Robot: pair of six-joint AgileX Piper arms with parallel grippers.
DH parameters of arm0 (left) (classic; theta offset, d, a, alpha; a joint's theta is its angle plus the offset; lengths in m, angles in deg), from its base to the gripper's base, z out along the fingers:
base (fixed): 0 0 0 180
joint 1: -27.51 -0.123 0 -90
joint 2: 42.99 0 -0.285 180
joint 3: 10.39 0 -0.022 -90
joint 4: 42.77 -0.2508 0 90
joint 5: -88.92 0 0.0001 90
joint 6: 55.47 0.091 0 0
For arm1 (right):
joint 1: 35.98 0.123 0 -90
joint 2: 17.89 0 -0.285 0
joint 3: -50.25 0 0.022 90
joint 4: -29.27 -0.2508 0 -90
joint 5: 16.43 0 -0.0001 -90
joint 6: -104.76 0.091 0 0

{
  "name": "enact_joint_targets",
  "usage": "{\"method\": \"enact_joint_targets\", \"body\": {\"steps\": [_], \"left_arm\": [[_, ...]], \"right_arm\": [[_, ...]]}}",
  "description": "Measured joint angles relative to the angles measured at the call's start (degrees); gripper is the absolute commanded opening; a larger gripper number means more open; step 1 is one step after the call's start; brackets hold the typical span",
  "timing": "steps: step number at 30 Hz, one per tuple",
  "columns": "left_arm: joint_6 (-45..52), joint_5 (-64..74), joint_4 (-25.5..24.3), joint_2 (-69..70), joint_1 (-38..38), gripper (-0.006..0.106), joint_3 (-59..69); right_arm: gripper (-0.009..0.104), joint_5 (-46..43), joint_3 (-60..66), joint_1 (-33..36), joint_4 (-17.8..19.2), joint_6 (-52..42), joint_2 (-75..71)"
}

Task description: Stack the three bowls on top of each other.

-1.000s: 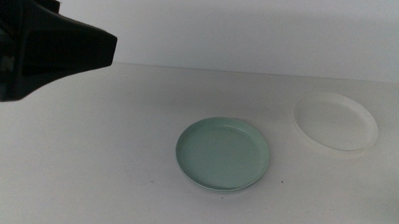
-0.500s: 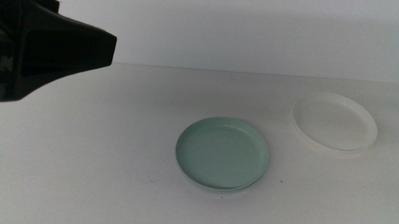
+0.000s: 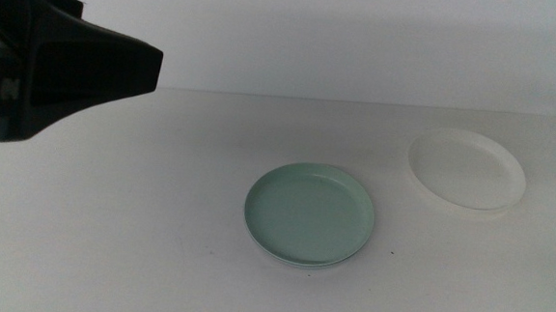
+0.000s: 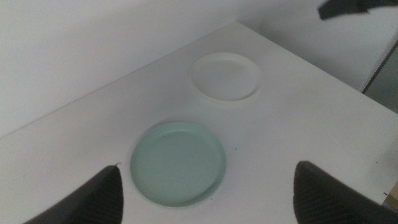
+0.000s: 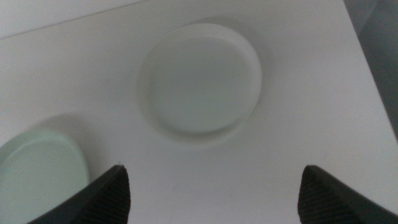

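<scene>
A mint green bowl [image 3: 310, 214] lies at the table's middle, and a thin pale rim [image 3: 295, 265] peeks out under its near edge. Apart from it, at the right rear, sits a white bowl [image 3: 468, 170]. My left gripper [image 4: 208, 167] hangs open high over the table's left side, looking down on the mint bowl [image 4: 178, 163] and the white bowl [image 4: 225, 76]. Above the white bowl [image 5: 200, 79], well clear of it, my right gripper [image 5: 214, 168] is open too. Neither holds anything. The mint bowl's edge [image 5: 40, 171] shows in the right wrist view.
The left arm's dark body [image 3: 61, 65] fills the upper left of the middle view. A dark piece of the right arm [image 4: 351, 7] shows past the table's far corner. The table's right edge [image 5: 367, 68] runs close beside the white bowl.
A dark sliver of the right arm has come in at the right edge of the middle view. The bowls and the left arm have not moved.
</scene>
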Motion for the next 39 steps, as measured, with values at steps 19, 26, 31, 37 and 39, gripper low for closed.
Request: {"method": "enact_joint_targets", "body": {"steps": [19, 26, 31, 37, 39], "left_arm": [[0.0, 0.0, 0.0, 0.0, 0.0, 0.094, 0.0], [0.0, 0.0, 0.0, 0.0, 0.0, 0.094, 0.0], [0.0, 0.0, 0.0, 0.0, 0.0, 0.094, 0.0], [0.0, 0.0, 0.0, 0.0, 0.0, 0.094, 0.0], [0.0, 0.0, 0.0, 0.0, 0.0, 0.094, 0.0]], "right_arm": [[0.072, 2.4, -30.7, -8.1, -4.8, -10.1, 47.3], [0.071, 1.7, -34.9, -8.1, -4.9, -10.3, 56.8], [0.061, 0.9, -35.2, -8.1, -4.9, -10.7, 60.1], [0.034, -0.4, -35.3, -8.1, -6.5, -12.9, 61.3], [0.005, -0.4, -35.3, -8.1, -8.6, -14.6, 61.5]]}}
